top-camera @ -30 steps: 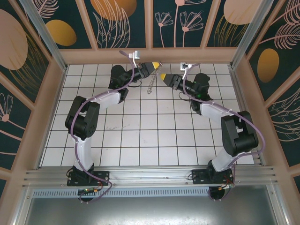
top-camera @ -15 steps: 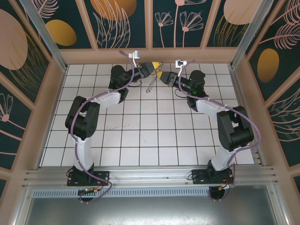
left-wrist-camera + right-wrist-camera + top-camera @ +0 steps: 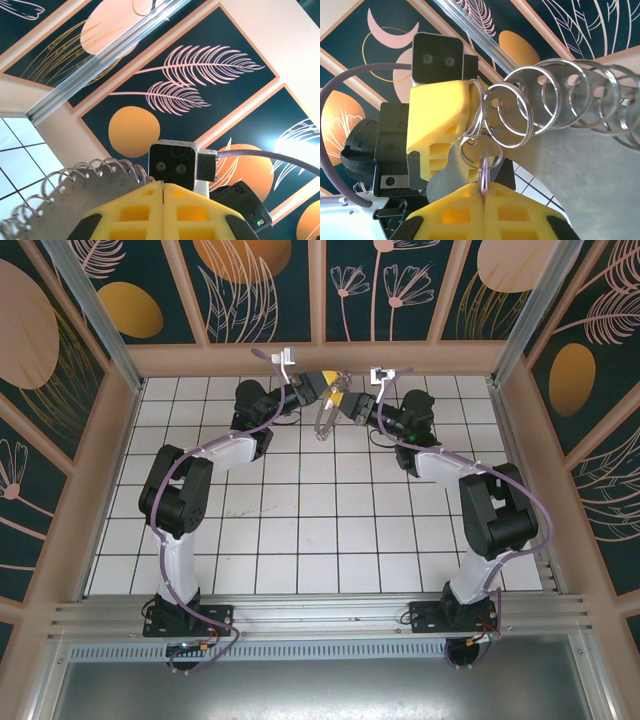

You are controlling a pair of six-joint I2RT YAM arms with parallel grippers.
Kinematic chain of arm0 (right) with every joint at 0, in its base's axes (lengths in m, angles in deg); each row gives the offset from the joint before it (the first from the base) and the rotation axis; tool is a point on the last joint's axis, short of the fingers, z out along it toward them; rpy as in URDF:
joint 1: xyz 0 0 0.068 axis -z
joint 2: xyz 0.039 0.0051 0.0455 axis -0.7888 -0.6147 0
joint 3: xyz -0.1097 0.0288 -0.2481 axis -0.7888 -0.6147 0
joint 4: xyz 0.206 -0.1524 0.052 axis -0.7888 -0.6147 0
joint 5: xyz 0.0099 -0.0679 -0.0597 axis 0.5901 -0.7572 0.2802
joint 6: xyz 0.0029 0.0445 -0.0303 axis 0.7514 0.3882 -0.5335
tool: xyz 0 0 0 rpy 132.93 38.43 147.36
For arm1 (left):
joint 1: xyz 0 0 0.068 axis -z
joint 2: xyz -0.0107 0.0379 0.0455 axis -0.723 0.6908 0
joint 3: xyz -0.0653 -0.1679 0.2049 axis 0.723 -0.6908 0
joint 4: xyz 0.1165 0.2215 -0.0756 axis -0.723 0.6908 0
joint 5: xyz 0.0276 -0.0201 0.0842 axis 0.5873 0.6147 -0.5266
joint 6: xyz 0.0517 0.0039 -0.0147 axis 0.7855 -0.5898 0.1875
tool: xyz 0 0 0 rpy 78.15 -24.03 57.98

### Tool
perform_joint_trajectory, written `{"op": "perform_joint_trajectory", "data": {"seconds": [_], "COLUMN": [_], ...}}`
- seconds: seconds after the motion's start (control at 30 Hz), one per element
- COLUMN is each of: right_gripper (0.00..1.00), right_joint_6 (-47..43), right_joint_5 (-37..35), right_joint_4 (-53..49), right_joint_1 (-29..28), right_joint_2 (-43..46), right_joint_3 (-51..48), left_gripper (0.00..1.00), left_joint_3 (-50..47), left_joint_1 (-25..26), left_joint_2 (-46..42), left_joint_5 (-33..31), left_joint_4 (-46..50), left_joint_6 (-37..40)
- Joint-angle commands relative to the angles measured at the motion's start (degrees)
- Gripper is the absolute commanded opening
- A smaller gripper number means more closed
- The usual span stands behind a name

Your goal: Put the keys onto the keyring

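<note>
Both grippers meet high over the back of the tiled floor. My left gripper (image 3: 330,388) (image 3: 162,184) is shut on a thin ring of the keyring (image 3: 324,420), whose chain of metal rings (image 3: 90,172) (image 3: 540,102) trails off to the side. The right gripper (image 3: 346,405) (image 3: 483,187) is shut on the pale lilac-pink key (image 3: 483,175), seen edge-on between its yellow fingers. The key's upper end sits inside a small ring (image 3: 480,150) right beside the left gripper's yellow finger (image 3: 440,120). A flat grey metal piece (image 3: 437,175) hangs from the same rings.
The white tiled floor (image 3: 320,520) lies below the grippers. The wooden back wall (image 3: 320,360) stands just behind the two grippers, and side walls close in the floor left and right.
The right gripper moved left up to the left gripper and shut on the key. The chain, which slanted down to the left, still does.
</note>
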State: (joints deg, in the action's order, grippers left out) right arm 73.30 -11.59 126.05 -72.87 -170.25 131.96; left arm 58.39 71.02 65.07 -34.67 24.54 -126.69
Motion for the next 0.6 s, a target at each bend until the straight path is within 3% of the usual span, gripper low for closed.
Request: {"op": "perform_joint_trajectory", "data": {"seconds": [0.0,0.13,0.2,0.43,0.57], "right_gripper": [0.0,0.25,0.33,0.39,0.43], "right_joint_6": [0.19,0.91,2.63,7.38,10.89], "right_joint_5": [1.9,0.5,0.03,-5.0,-13.05], "right_joint_4": [0.65,0.06,0.99,1.33,-1.76], "right_joint_1": [-1.38,0.81,2.46,4.43,3.86], "right_joint_2": [-0.53,2.88,5.17,12.51,14.91], "right_joint_3": [1.5,-2.46,-5.26,-9.12,-7.77], "left_gripper": [0.0,0.0,0.0,0.0,0.0], "left_joint_3": [-0.17,-0.48,-0.64,-1.53,-2.69], "left_joint_1": [0.76,0.73,0.76,0.78,0.78], "left_joint_2": [-1.53,-1.62,-1.53,-1.61,-1.97], "left_joint_5": [0.43,0.01,-0.3,-2.04,-4.27], "left_joint_4": [-4.38,-4.34,-4.48,-5.41,-5.95], "left_joint_6": [-0.84,-0.75,-0.67,-1.11,-1.42]}}
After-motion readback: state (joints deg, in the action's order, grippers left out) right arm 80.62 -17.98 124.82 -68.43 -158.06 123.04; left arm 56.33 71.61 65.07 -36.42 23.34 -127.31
